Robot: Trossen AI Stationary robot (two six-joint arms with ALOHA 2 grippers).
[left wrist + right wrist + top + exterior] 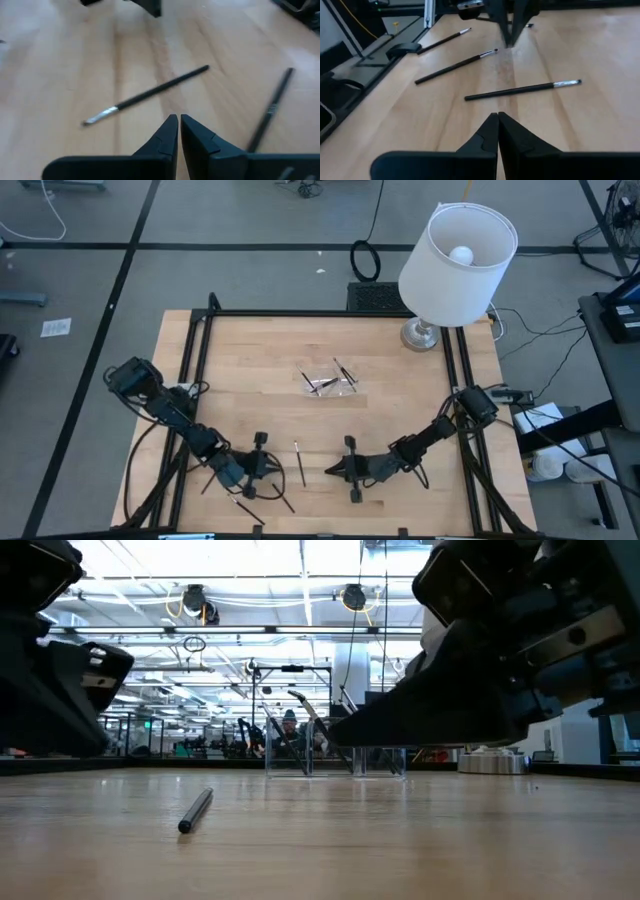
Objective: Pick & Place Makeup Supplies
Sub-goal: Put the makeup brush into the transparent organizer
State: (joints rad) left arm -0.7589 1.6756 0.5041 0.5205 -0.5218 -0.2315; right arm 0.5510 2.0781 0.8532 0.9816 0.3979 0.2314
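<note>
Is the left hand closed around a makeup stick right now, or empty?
Empty. The left hand is shut, fingertips nearly touching with nothing between them; the nearest makeup stick lies flat on the table ahead of it.

We see a pale wooden table [250, 370] with smooth matt grain, thin matt black makeup sticks [522, 90] with silvery metal ends, a clear glossy plastic tray [330, 381], our matt black plastic grippers.

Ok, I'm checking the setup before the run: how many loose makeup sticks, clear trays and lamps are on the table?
Loose makeup sticks: 4
Clear tray: 1 (the sticks inside it are too tangled to count)
Lamp: 1
Total: 6
</note>
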